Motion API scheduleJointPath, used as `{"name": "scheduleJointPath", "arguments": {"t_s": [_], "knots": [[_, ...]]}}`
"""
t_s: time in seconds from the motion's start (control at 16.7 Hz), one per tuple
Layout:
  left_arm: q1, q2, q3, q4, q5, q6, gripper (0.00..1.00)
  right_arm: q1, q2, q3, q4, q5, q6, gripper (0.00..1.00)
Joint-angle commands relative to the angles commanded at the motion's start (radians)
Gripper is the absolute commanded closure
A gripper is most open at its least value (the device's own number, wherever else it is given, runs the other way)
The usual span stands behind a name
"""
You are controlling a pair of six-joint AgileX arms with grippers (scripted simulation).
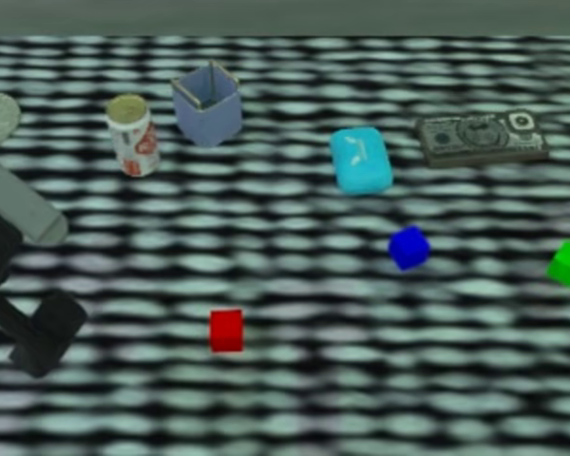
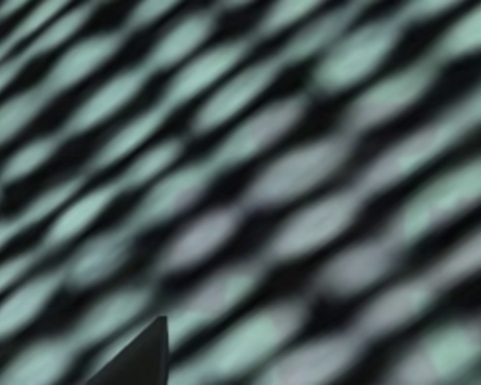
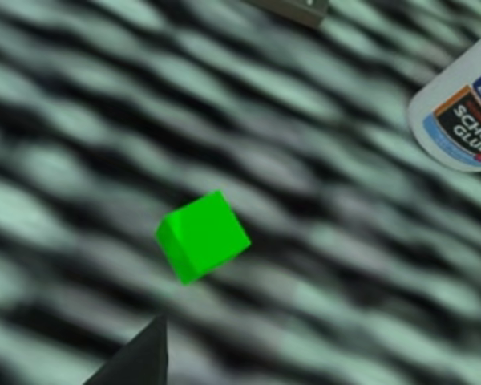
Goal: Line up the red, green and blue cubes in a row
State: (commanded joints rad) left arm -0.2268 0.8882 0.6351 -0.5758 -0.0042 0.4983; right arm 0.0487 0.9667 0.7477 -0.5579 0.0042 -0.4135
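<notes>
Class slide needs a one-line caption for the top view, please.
Red cube, blue cube and green cube lie scattered, not yet in a row.

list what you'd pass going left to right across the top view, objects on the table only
left arm → can → pale-blue square box → red cube → cyan soap-like block → blue cube → dark radio-like device → green cube

Left arm [image 1: 24,214] with pale grey rounded link, black boxy segments, dark tool [image 1: 46,334]
</notes>
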Motion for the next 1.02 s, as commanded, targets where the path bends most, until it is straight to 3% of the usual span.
{"name": "scheduleJointPath", "arguments": {"t_s": [0.3,0.54,0.78,1.02], "knots": [[0.145,-0.483,-0.365,0.273,-0.005,-0.241,0.0,0.027,0.508,0.358,-0.277,-0.001,-0.202,0.0],[0.214,-0.733,-0.548,0.454,-0.001,-0.397,0.0,0.042,0.819,0.584,-0.437,-0.002,-0.323,0.0],[0.244,-0.871,-0.627,0.563,0.004,-0.488,0.0,0.048,0.978,0.711,-0.516,-0.003,-0.388,0.0],[0.247,-0.888,-0.635,0.576,0.004,-0.498,0.0,0.049,0.995,0.725,-0.524,-0.003,-0.395,0.0]]}}
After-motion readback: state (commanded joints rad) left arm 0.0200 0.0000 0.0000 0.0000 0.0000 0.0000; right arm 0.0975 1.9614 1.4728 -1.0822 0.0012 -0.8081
